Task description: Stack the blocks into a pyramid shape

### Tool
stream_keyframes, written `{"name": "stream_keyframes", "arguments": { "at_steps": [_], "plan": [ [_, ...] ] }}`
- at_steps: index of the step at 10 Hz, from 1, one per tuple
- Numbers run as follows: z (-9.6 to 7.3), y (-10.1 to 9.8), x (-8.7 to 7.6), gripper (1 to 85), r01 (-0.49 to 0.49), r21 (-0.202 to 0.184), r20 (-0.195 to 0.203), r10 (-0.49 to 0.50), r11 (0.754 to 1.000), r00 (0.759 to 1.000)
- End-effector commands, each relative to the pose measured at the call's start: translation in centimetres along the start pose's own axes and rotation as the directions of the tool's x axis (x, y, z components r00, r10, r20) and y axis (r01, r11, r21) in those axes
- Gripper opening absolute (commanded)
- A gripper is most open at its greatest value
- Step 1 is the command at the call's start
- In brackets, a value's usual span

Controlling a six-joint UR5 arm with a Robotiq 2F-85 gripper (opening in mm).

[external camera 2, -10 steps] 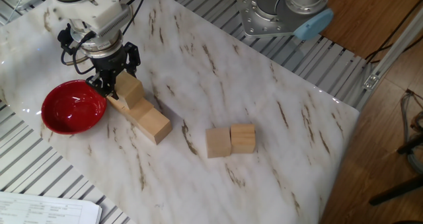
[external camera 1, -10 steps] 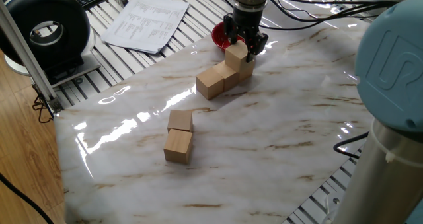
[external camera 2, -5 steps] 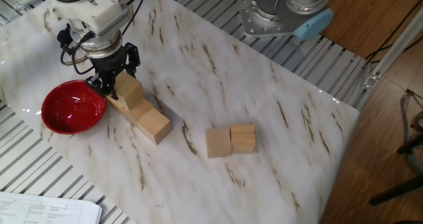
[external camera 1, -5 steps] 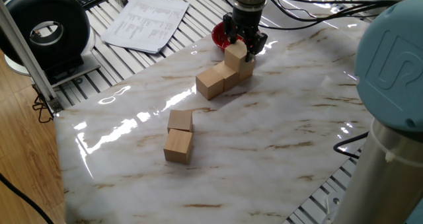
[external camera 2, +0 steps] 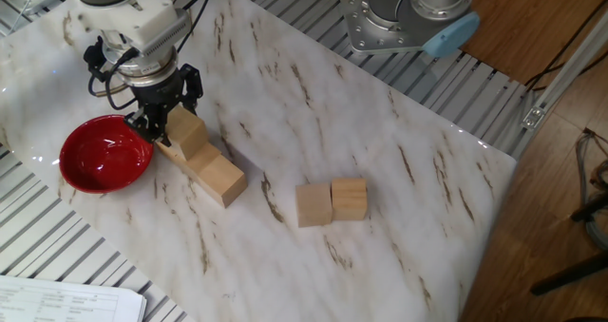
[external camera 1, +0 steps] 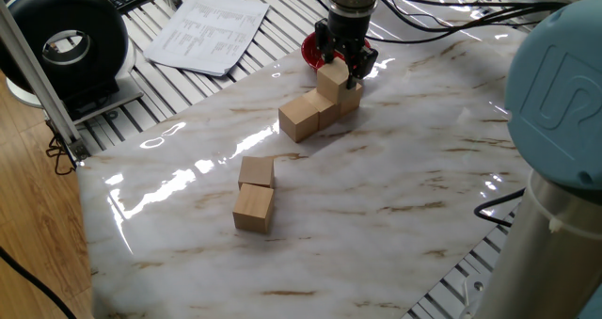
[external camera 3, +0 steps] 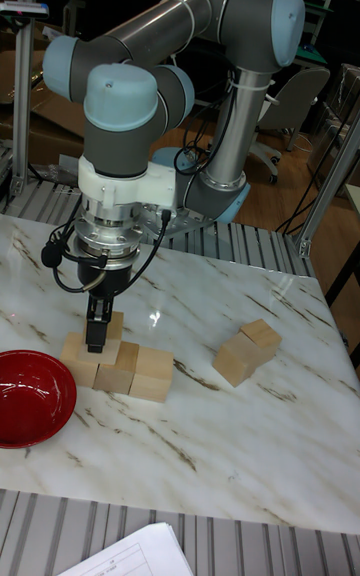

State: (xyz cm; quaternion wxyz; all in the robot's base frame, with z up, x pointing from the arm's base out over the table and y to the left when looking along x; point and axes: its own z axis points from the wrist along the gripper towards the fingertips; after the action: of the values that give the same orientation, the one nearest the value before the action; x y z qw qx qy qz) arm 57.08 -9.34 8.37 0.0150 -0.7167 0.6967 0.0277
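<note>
Beside red bowl (external camera 2: 104, 153), gripper (external camera 2: 165, 124) clamping upper block (external camera 2: 186, 132), not lifted since before.

Open marble tabletop (external camera 2: 399, 123) surrounds a touching pair of blocks (external camera 2: 331, 202), well apart from the block row (external camera 2: 204, 165). There, the red bowl (external camera 2: 104, 154) crowds one end, and the gripper (external camera 2: 163, 124) straddles the upper block (external camera 2: 185, 130).

Bright, sharp views; glare on marble tabletop (external camera 1: 188, 183)
</note>
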Motion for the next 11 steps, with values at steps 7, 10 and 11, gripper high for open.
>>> {"name": "stream_keyframes", "arguments": {
  "at_steps": [7,10,11],
  "plan": [
    [-0.07,-0.2,-0.47,63.3,0.002,0.006,0.022,-0.003,1.0,1.0],
    [-0.08,-0.16,-0.48,67.3,0.01,0.005,0.023,-0.01,1.0,1.0],
    [-0.09,-0.16,-0.51,68.7,0.013,0.005,0.025,-0.013,1.0,1.0]
  ]
}}
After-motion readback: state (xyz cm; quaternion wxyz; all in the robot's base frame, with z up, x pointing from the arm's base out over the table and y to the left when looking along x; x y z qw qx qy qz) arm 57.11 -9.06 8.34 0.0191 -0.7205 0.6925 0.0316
